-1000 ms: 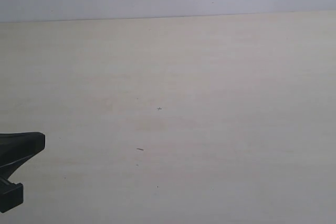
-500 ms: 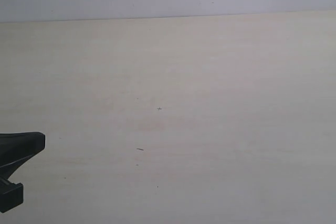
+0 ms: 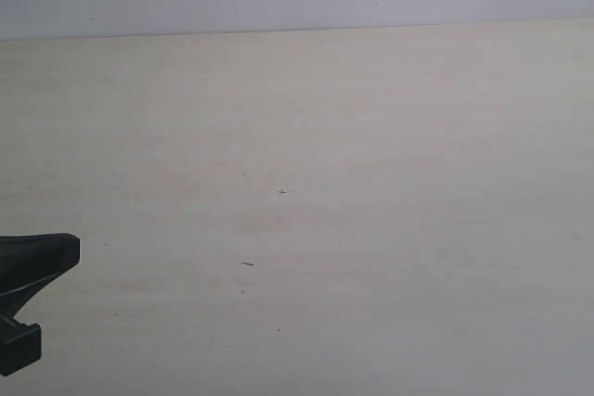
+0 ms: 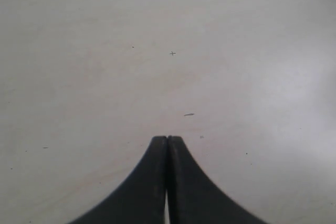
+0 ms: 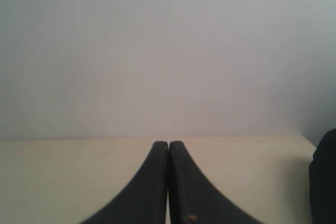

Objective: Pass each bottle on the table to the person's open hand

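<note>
Left gripper (image 4: 167, 139): jaws pressed together, nothing between them, sitting low at the near left edge of the table (image 3: 390, 136) in the exterior view. Right gripper (image 5: 168, 143): jaws likewise closed on nothing. It does not appear in the exterior view, and its own camera looks across the far table edge at a blank wall (image 5: 168, 51), with a dark shape (image 5: 323, 179) cut off at the frame edge that I cannot identify. Bottles: none shows in any of the three views. Open hand: also out of view. So the relation that the next move would turn on, namely which way a bottle lies from the tips, how its long axis runs and which arm is nearer, cannot be read here. All that lies ahead of the left tips is bare tabletop carrying a small cross mark (image 4: 172, 53) and, nearer, a short dash (image 4: 189, 114); both also show near mid-table in the exterior view. Judgement: either every bottle has been passed over and the task is at or near its end, or the remaining ones stand outside all three frames. If one does remain, the left arm is the only one seen over the table, but that is not enough to call it the nearer. No reach direction can be set until a bottle and the hand show.
</note>
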Available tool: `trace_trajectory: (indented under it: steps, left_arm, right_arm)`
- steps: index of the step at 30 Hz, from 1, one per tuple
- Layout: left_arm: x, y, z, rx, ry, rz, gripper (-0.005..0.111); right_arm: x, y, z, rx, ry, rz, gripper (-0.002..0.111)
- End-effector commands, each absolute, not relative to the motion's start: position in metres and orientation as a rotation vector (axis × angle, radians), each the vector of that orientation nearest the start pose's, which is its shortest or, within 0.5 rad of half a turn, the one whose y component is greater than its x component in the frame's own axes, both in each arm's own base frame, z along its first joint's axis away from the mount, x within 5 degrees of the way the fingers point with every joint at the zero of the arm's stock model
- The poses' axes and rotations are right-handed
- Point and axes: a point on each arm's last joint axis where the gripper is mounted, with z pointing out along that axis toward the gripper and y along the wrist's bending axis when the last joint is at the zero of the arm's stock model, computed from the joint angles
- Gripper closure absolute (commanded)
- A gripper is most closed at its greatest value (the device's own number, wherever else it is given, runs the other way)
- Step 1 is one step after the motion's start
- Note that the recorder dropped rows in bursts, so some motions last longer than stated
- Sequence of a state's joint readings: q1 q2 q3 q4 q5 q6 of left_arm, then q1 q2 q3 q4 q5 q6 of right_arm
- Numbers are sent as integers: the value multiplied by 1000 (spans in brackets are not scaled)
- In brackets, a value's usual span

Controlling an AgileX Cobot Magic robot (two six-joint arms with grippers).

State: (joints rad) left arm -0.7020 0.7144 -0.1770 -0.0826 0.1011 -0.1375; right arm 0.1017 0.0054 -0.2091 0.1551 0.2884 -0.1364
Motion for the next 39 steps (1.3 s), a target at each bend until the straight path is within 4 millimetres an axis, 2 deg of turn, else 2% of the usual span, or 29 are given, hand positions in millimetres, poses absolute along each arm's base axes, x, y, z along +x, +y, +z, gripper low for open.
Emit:
trace_trajectory:
  steps: [1,5,13,39]
  left_arm:
    - [95,-81,201,517,2096,-554,107]
    - [95,-81,201,517,2096,-554,107]
    - [95,-81,201,517,2096,-554,107]
    - [95,-81,201,517,2096,-554,107]
  right_arm:
    - [50,8,226,-98,1608,102,108]
    - [56,8,197,-93,1656,96,108]
    - [54,9,187,-101,1769,117,108]
    - [54,9,187,-95,1769,125,108]
